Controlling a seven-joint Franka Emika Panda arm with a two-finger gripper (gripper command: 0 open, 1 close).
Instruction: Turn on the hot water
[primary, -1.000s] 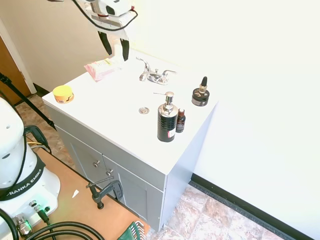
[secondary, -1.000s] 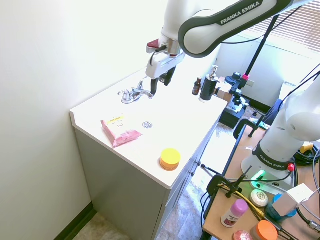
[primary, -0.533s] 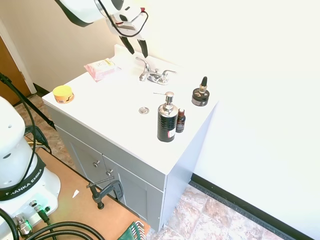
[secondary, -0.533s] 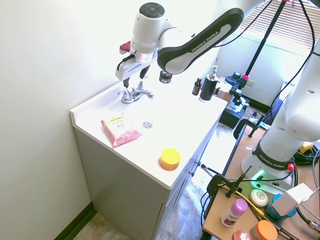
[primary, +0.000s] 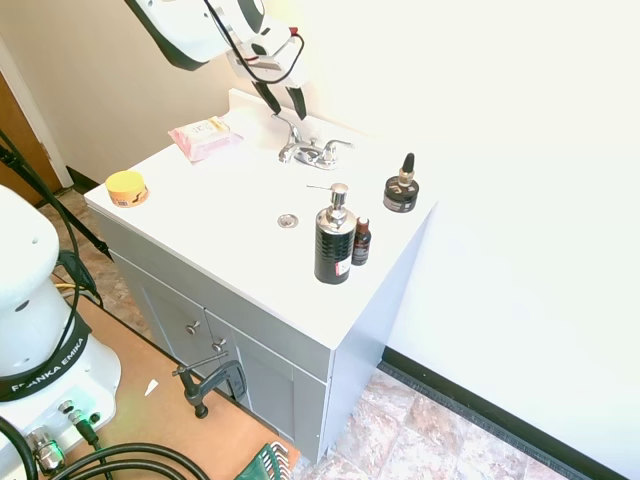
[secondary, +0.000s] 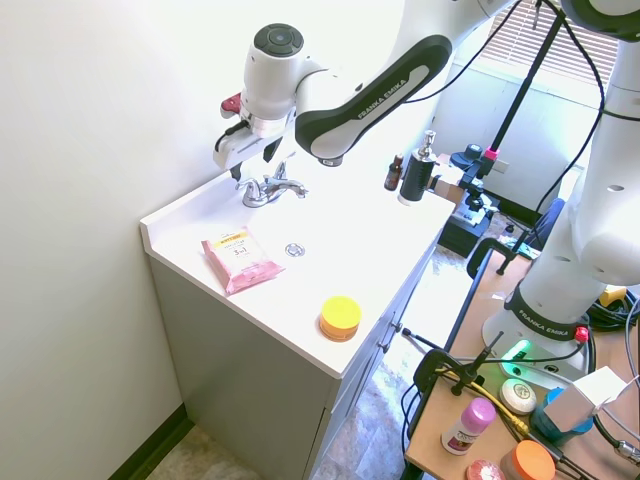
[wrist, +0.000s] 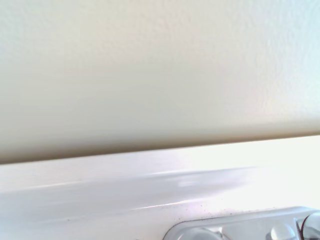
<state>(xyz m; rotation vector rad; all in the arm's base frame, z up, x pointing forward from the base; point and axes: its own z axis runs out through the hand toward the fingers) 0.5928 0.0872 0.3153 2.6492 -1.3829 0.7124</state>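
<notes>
The end effector (primary: 285, 103) hangs with its two dark fingers spread apart and nothing between them, tips pointing down by the wall. Just below and slightly in front of it stands the chrome faucet (primary: 311, 152), with one lever handle (primary: 288, 125) rising closest under the fingertips; no contact is visible. In the wrist view only the faucet's base (wrist: 240, 227) shows against the wall. Farther out on the white worktop (primary: 220, 215) lie a pink packet (primary: 203, 136), a drain (primary: 288, 220), a black soap bottle (primary: 333, 240) and a yellow tin (primary: 127, 187).
</notes>
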